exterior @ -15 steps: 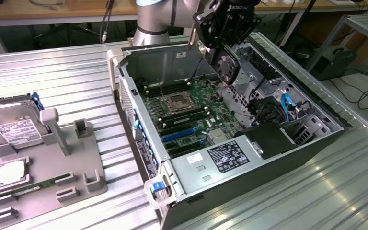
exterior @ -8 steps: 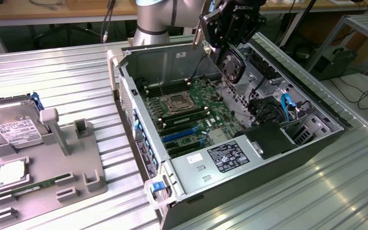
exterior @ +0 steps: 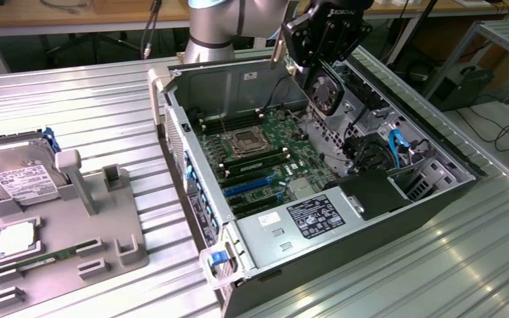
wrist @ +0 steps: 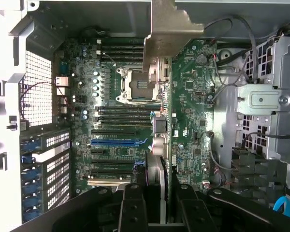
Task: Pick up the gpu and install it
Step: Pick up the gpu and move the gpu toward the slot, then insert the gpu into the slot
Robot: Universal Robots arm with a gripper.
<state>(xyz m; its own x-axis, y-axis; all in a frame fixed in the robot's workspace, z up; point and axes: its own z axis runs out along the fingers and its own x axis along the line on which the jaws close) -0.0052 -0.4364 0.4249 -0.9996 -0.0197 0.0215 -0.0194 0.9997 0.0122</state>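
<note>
My gripper (exterior: 318, 61) hangs above the open computer case (exterior: 396, 218) and is shut on the gpu (exterior: 326, 91). The card hangs upright below the fingers, its dark face with the round black fan turned toward the exterior camera. In the wrist view the gpu (wrist: 162, 121) shows edge-on between the two black fingers (wrist: 133, 203), with its silvery end bracket (wrist: 166, 29) at the far end. It floats over the green motherboard (wrist: 193, 96), beside the CPU socket (wrist: 137, 87). The blue expansion slot (wrist: 113, 142) lies bare off to one side of the card.
On the exterior view's left a grey fixture tray (exterior: 113, 218) holds a silver hard drive (exterior: 20, 173), a green memory stick (exterior: 47, 258) and a square chip (exterior: 16, 240). Inside the case are cables, a blue cable (exterior: 396, 149) and a drive cage (wrist: 261, 101).
</note>
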